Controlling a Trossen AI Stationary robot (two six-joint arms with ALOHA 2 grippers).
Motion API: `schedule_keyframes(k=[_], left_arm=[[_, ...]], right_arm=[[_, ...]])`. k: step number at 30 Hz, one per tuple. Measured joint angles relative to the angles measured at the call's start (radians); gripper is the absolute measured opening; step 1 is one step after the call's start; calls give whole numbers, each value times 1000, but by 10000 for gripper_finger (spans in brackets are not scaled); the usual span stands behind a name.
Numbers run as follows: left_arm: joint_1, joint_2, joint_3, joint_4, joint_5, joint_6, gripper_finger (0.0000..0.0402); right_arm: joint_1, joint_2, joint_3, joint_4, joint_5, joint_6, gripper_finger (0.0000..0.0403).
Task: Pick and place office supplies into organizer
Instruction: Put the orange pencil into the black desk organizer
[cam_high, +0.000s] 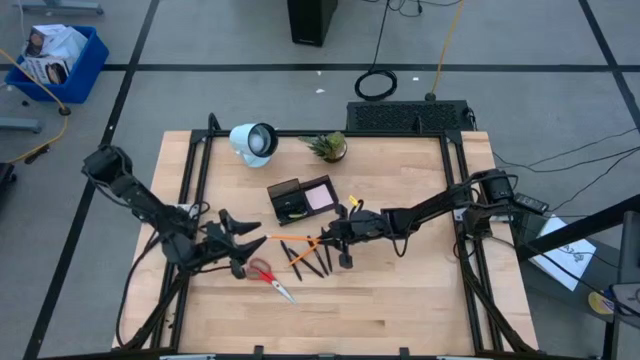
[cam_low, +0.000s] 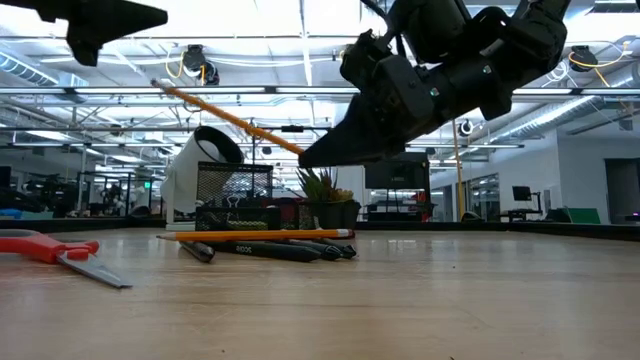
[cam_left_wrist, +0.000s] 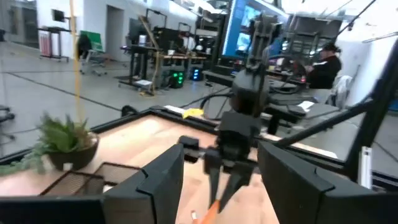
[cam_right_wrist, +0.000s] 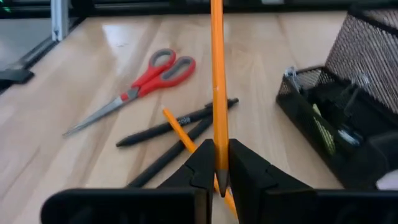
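Right gripper (cam_right_wrist: 216, 163) pinches an orange pencil (cam_right_wrist: 216, 74) mid-air over the pens (cam_right_wrist: 180, 118), just in front of the organizer (cam_high: 300, 200). Left gripper (cam_high: 243, 243) hovers half open, empty. Best: keep the pinch firm, carry to organizer, lower pencil tip-first, clear the mesh wall.

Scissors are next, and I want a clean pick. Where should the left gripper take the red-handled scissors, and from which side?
Probably at the pivot, where blades meet handles, coming straight down. The red-handled scissors lie flat and closed on the table, apart from the pens, so the narrow neck fits between the open left gripper's fingers.
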Motion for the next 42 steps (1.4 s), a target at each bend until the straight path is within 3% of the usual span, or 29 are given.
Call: schedule_keyframes(k=[6,15,27,42], left_arm=[[-11,0,0,-53,-89,-41,212],[-6,0,0,-155,-70,-150,212],[56,0,0,-165,144,-236,212],[109,0,0,-157,150,-273,211]], right_arm=[[7,0,0,71,-8,-3,23],[8,0,0,110,-32,-12,29],[9,0,0,164,-59,-7,29],[9,0,0,224,-55,15,27]])
